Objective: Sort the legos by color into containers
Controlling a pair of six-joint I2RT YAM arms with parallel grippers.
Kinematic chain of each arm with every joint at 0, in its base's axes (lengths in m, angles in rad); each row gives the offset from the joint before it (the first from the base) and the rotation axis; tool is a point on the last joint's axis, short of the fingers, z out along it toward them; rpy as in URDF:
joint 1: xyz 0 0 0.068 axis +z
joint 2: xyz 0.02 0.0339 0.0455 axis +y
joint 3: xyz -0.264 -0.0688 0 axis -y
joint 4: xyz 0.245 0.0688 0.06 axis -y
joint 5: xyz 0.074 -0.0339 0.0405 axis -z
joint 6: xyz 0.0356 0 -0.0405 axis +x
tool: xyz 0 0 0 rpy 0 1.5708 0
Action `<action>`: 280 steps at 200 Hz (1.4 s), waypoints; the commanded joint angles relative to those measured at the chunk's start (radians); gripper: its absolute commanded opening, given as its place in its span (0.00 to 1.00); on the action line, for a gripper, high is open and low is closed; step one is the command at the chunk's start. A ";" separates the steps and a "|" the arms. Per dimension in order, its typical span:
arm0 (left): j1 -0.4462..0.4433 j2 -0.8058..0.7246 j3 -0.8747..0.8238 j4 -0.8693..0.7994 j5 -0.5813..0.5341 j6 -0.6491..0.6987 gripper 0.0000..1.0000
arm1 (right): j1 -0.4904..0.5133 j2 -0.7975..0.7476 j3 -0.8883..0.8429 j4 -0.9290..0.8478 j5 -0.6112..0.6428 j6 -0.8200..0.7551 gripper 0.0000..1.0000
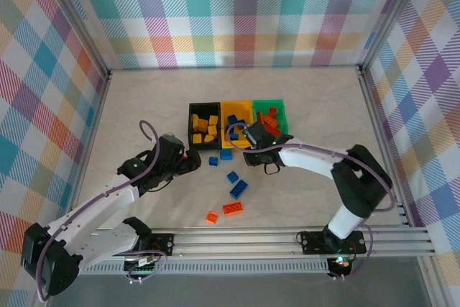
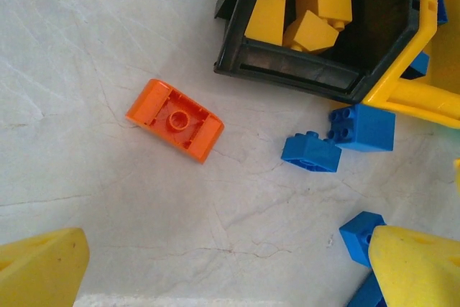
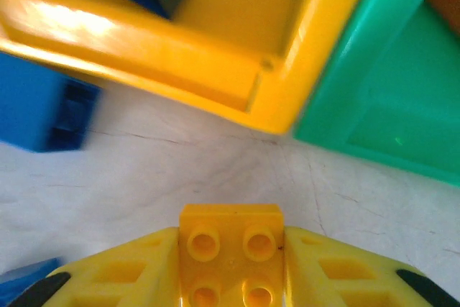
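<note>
Three joined containers stand mid-table: a black bin [image 1: 203, 124] with yellow legos, a yellow bin [image 1: 237, 116] with blue ones, and a green bin [image 1: 272, 116] with orange-red ones. My right gripper [image 3: 230, 239] is shut on a yellow lego [image 3: 230, 228], low over the table just in front of the corner where the yellow bin [image 3: 215, 70] meets the green bin [image 3: 374, 98]. My left gripper [image 2: 230, 264] is open over bare table. An orange lego [image 2: 175, 118] lies upside down ahead of it, and blue legos [image 2: 311, 151] lie beside the black bin [image 2: 302, 70].
Loose blue legos [image 1: 235, 183] and two orange ones [image 1: 232, 208] lie on the table between the bins and the arm bases. A metal rail [image 1: 287, 239] runs along the near edge. Plaid walls enclose the table on three sides.
</note>
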 commanded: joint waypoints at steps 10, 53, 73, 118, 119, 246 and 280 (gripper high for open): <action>0.011 -0.055 -0.052 -0.055 0.000 -0.019 1.00 | 0.045 -0.043 0.121 0.014 -0.138 -0.051 0.39; 0.013 -0.108 -0.110 -0.065 0.025 -0.052 1.00 | 0.065 0.181 0.424 0.006 -0.232 -0.046 0.39; 0.013 -0.128 -0.125 -0.068 0.038 -0.056 1.00 | 0.064 0.313 0.587 -0.039 -0.213 -0.057 0.39; 0.013 -0.130 -0.152 -0.071 0.088 -0.041 1.00 | 0.051 0.565 0.933 -0.205 -0.103 -0.056 0.40; 0.013 -0.130 -0.152 -0.070 0.089 -0.040 1.00 | 0.051 0.570 0.939 -0.209 -0.101 -0.056 0.40; -0.216 0.021 -0.171 0.018 0.193 -0.043 0.95 | 0.038 0.330 0.667 -0.074 -0.091 0.022 0.86; -0.450 0.163 -0.160 0.038 0.125 -0.123 0.88 | 0.033 0.167 0.413 0.012 -0.066 0.045 0.87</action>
